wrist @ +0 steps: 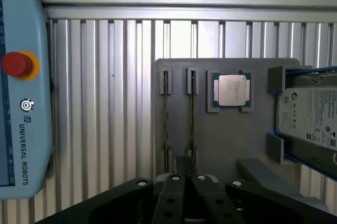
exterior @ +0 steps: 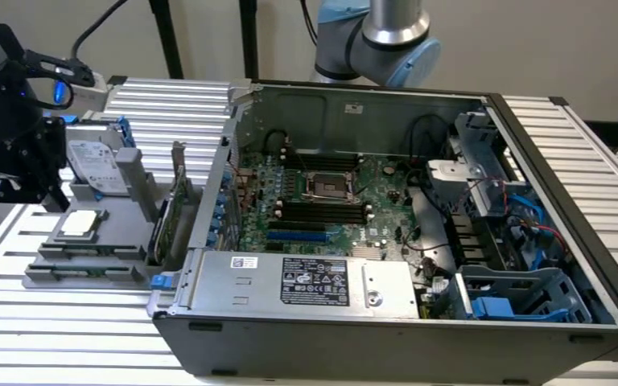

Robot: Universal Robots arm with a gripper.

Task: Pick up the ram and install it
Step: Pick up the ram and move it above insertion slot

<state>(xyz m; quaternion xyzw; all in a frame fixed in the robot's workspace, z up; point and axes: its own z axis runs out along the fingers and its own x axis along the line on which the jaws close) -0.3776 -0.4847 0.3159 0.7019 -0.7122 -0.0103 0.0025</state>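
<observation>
The ram [wrist: 192, 113], seen edge-on as a thin dark strip, stands in a narrow slot of the matte grey fixture tray [wrist: 221, 139], with a second like strip [wrist: 166, 113] slotted just beside it. Beside the open sheet-metal computer case [exterior: 395, 322] with its green motherboard [exterior: 331, 193], on a ribbed aluminium table [wrist: 105, 103], the tray also carries a label-faced hard drive [wrist: 310, 118] and a square silver processor [wrist: 231, 90]. The black gripper [wrist: 185, 167] hangs over one end of the ram, its fingers pressed together with nothing seen between them.
</observation>
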